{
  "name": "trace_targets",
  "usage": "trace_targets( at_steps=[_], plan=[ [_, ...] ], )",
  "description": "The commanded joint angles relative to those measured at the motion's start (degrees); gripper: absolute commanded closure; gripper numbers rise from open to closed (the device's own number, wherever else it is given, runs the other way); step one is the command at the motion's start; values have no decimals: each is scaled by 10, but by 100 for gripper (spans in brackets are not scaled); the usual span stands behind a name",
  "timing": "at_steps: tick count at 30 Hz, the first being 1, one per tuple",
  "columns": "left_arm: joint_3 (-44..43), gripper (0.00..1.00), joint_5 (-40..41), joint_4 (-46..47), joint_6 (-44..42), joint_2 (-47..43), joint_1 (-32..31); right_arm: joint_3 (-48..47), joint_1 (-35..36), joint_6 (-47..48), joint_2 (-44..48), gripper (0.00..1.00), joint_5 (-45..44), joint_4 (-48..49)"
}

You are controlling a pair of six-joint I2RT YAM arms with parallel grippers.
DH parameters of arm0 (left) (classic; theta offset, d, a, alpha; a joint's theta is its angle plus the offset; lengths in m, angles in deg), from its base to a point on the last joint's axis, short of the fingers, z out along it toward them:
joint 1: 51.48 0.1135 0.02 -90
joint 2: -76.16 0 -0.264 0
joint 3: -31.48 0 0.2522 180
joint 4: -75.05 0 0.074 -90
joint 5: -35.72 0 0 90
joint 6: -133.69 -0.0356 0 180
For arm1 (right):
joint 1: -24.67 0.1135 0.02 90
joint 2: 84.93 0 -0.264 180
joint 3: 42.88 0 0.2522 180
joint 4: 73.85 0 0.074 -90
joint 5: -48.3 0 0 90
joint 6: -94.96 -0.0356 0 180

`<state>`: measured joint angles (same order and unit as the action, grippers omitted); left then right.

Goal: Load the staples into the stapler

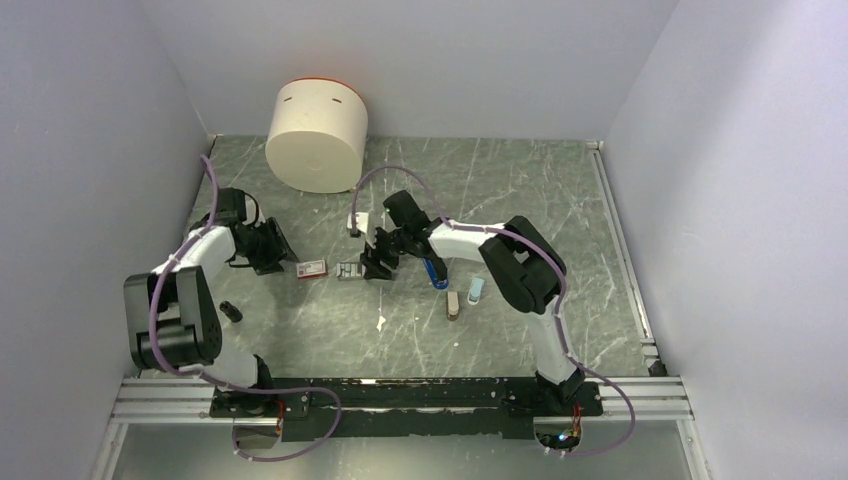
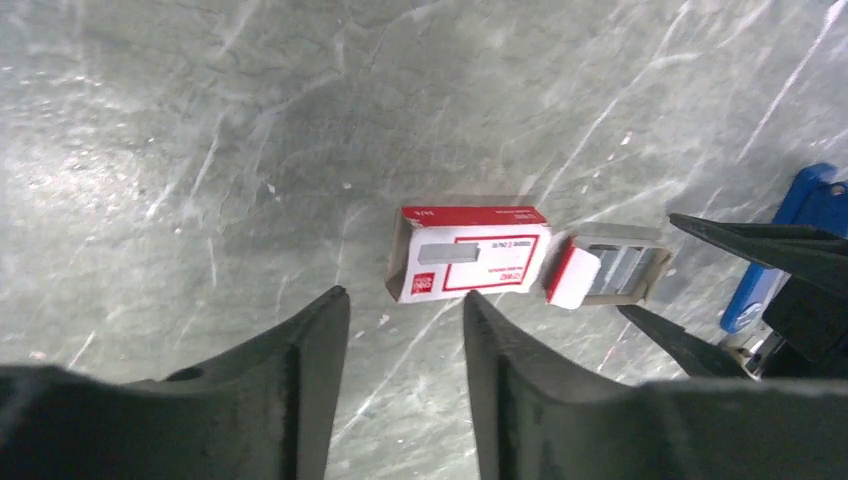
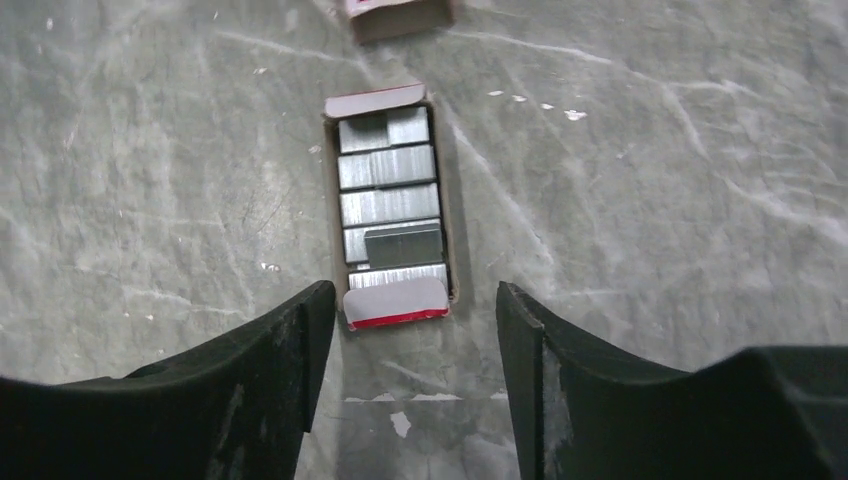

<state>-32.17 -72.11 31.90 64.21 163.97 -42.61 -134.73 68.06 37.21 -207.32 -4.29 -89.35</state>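
The staples' red box sleeve (image 1: 312, 267) (image 2: 470, 253) lies flat left of centre. Its pulled-out tray (image 1: 348, 271) (image 2: 610, 272) (image 3: 390, 205) lies just right of it, holding several silvery staple blocks, one loose on top. My right gripper (image 1: 375, 268) (image 3: 415, 290) hovers open over the tray's near end, nothing between its fingers. Short of the sleeve, on its left, my left gripper (image 1: 285, 255) (image 2: 405, 297) is open and empty. The blue stapler (image 1: 436, 272) (image 2: 790, 250) lies right of the tray, partly under the right arm.
A big white cylinder (image 1: 317, 135) stands at the back. A tan piece (image 1: 453, 305) and a pale-blue piece (image 1: 475, 291) sit near the stapler. A small black cylinder (image 1: 231, 311) lies by the left arm. A small white part of my right gripper shows behind the tray.
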Motion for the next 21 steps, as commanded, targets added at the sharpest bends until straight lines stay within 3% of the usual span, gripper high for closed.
trace_targets(
  at_steps=[1, 9, 16, 19, 21],
  plan=[
    [-17, 44, 22, -7, -1, -69, 3, 8, -9, -123, 55, 33, -35, 74],
    [26, 32, -99, 56, 3, -206, 3, 61, -8, -314, 158, 31, -159, 142],
    [70, 32, -140, 89, 5, -288, 2, 18, -8, -446, 161, 47, -214, -12],
    [87, 32, -159, 103, 12, -326, 2, 13, -6, -415, 153, 40, -211, -75],
    [103, 32, -177, 114, 19, -349, 2, 47, -5, -440, 166, 28, -230, -58]
  ],
)
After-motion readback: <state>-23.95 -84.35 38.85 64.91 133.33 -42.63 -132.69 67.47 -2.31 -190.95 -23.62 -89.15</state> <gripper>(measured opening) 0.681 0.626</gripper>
